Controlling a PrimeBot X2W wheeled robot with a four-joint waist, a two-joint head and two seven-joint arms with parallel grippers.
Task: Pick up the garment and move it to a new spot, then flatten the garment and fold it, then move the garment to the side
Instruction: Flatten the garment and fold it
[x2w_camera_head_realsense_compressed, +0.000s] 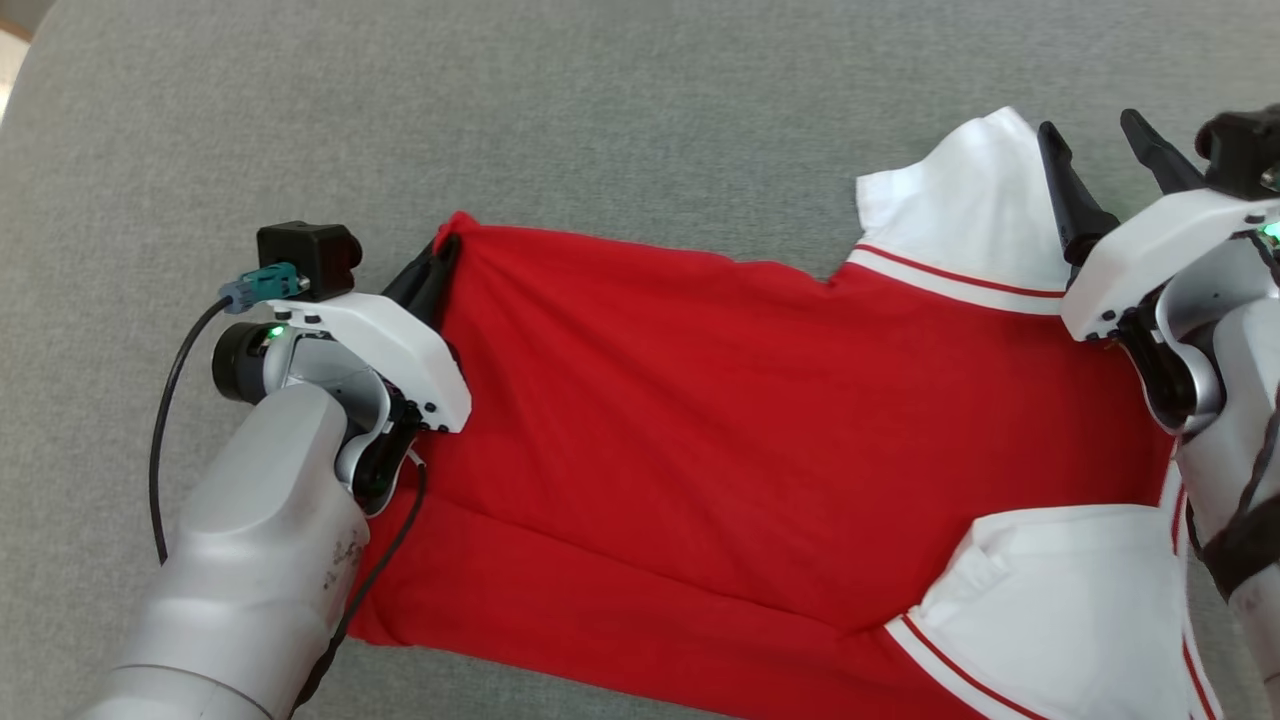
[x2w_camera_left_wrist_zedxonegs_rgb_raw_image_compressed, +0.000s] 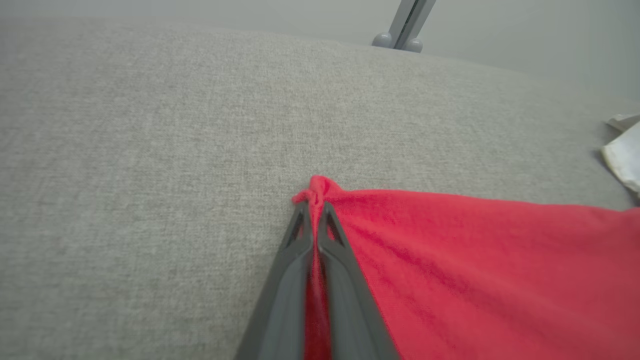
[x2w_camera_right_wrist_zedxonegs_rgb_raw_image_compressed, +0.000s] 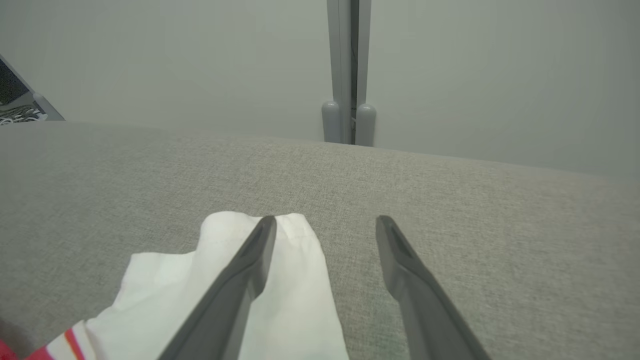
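While left hand pinches one garment | sleeves: two | right hand spread

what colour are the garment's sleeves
White sleeves with a thin red stripe, best in the head view.

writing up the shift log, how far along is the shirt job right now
Done, it seems: the garment lies spread nearly flat on the grey surface. In hand: the left gripper is shut on the red hem corner, while the right gripper hangs open over the white sleeve, gripping nothing. Left: the rest of the fold, then moving it aside.
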